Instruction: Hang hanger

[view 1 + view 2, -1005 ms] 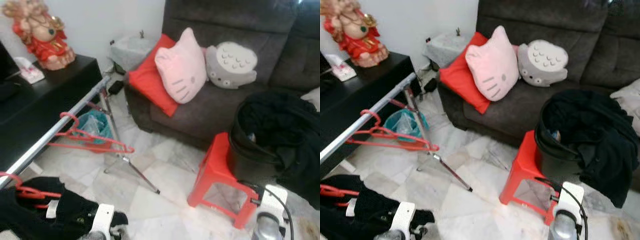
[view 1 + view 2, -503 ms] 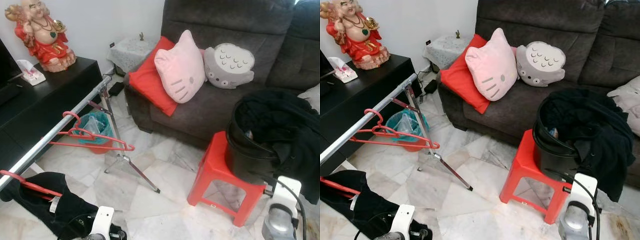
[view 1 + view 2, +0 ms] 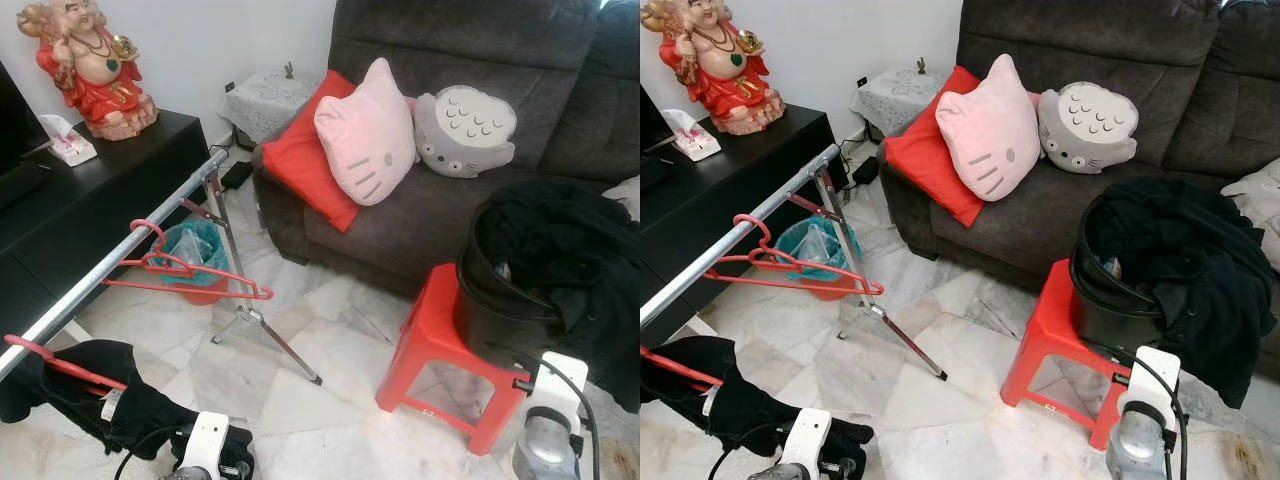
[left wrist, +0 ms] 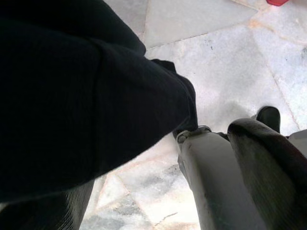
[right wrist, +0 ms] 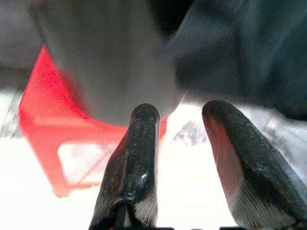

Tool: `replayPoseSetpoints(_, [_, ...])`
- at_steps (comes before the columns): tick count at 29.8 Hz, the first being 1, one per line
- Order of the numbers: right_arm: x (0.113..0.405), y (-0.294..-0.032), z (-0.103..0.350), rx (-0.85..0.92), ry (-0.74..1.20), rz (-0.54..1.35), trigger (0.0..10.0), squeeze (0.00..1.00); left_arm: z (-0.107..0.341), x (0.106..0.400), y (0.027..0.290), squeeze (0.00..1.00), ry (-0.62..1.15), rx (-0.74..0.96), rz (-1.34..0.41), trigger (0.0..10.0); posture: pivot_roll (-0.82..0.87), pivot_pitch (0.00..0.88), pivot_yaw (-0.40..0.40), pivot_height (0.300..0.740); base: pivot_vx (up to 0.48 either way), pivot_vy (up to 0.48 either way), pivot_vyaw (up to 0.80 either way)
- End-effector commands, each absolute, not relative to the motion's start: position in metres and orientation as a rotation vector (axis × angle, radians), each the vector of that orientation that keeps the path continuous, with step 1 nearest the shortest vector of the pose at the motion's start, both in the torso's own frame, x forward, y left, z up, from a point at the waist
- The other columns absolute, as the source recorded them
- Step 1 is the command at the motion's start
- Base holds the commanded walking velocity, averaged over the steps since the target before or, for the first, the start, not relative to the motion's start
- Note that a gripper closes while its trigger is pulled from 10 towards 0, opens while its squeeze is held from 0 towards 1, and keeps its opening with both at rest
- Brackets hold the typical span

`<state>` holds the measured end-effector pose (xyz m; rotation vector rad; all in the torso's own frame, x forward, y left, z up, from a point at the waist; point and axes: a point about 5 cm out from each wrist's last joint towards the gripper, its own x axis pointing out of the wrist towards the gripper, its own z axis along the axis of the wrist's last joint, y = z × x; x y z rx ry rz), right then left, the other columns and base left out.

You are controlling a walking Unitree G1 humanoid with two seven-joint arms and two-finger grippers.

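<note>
While the right gripper (image 5: 180,158) hangs parted over marble floor (image 3: 330,350), the left's state is unclear.

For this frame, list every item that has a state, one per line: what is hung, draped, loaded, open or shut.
Empty red hanger: hooked on the rail.
Hanger with black garment: hooked on the rail, garment draped low.
Black bucket: on the red stool, dark clothes spilling over its rim.
Right gripper: open, holding nothing.
Left gripper: beside the black garment; grip unclear.
</note>
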<state>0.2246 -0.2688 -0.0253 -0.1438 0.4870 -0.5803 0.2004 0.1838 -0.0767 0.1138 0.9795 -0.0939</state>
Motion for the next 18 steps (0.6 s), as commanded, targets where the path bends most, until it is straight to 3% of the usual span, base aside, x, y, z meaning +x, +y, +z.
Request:
replayPoseSetpoints(1, [0.204, -0.26, -0.048, -0.085, 0.642, -0.551, 10.0, 0.0, -0.076, 0.201, 0.189, 0.0, 0.988, 0.132, -0.09, 10.0, 0.01, 0.0, 0.044, 0.74, 0.0, 0.0, 0.0])
replayPoseSetpoints(3, [0.188, -0.249, -0.064, -0.063, 0.762, -0.49, 10.0, 0.0, -0.076, 0.201, 0.189, 0.0, 0.988, 0.13, -0.088, 10.0, 0.01, 0.0, 0.045, 0.74, 0.0, 0.0, 0.0])
replayPoseSetpoints(7, [0.178, -0.236, -0.073, -0.042, 0.815, -0.405, 10.0, 0.0, -0.076, 0.201, 0.189, 0.0, 0.989, 0.127, -0.081, 10.0, 0.01, 0.0, 0.044, 0.74, 0.0, 0.0, 0.0])
replayPoseSetpoints(10, [0.147, -0.223, -0.091, -0.015, 0.95, -0.339, 10.0, 0.0, -0.076, 0.2, 0.189, 0.0, 0.99, 0.131, -0.079, 10.0, 0.01, 0.0, 0.042, 0.74, 0.0, 0.0, 0.0])
replayPoseSetpoints(18, [0.139, -0.224, -0.095, -0.01, 0.989, -0.33, 10.0, 0.0, -0.077, 0.2, 0.189, 0.0, 0.991, 0.128, -0.077, 10.0, 0.0, 0.0, 0.04, 0.74, 0.03, 0.0, 0.0])
